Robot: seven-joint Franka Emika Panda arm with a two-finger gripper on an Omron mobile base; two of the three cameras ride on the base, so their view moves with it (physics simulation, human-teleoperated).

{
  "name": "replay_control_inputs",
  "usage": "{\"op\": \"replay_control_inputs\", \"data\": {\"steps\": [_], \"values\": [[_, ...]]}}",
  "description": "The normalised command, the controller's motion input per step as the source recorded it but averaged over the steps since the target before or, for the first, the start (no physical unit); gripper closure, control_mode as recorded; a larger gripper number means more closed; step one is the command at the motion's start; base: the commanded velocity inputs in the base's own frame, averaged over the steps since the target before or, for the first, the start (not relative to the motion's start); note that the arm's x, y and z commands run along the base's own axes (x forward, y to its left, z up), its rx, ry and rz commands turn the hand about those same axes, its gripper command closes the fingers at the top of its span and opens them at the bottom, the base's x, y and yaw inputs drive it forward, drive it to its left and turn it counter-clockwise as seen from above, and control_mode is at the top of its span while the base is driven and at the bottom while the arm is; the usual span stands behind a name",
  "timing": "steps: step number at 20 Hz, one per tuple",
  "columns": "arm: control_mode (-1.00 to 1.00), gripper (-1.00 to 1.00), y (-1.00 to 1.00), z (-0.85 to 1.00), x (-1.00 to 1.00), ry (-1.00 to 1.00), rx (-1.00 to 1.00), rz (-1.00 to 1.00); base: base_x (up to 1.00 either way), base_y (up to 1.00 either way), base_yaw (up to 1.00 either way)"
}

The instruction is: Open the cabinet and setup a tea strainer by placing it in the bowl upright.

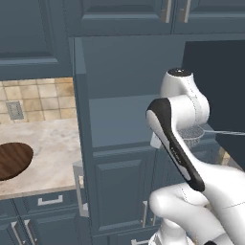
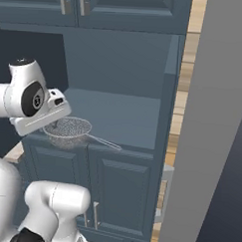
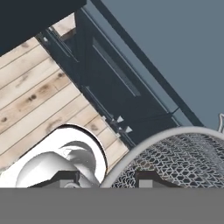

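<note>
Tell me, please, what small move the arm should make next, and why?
Probably draw the strainer back out of the open cabinet and swing it left toward the bowl. The gripper seems to hold the strainer by its rim, jaws closed on it, at the shelf's front edge, while the bowl sits empty on the counter.

Glossy white rounded arm (image 1: 191, 191) links, black band along 1 link, dark circular joint caps.
</note>
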Motion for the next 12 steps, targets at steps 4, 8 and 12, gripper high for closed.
{"op": "replay_control_inputs", "data": {"steps": [4,8,12], "values": [[-1.0,1.0,0.11,0.0,-0.67,-0.07,0.0,0.03,0.0,0.0,0.0],[-1.0,1.0,0.02,0.14,-0.51,-0.02,0.0,0.01,0.0,0.0,0.0],[-1.0,1.0,0.0,0.28,-0.2,0.0,0.0,0.0,0.0,0.0,0.0]]}}
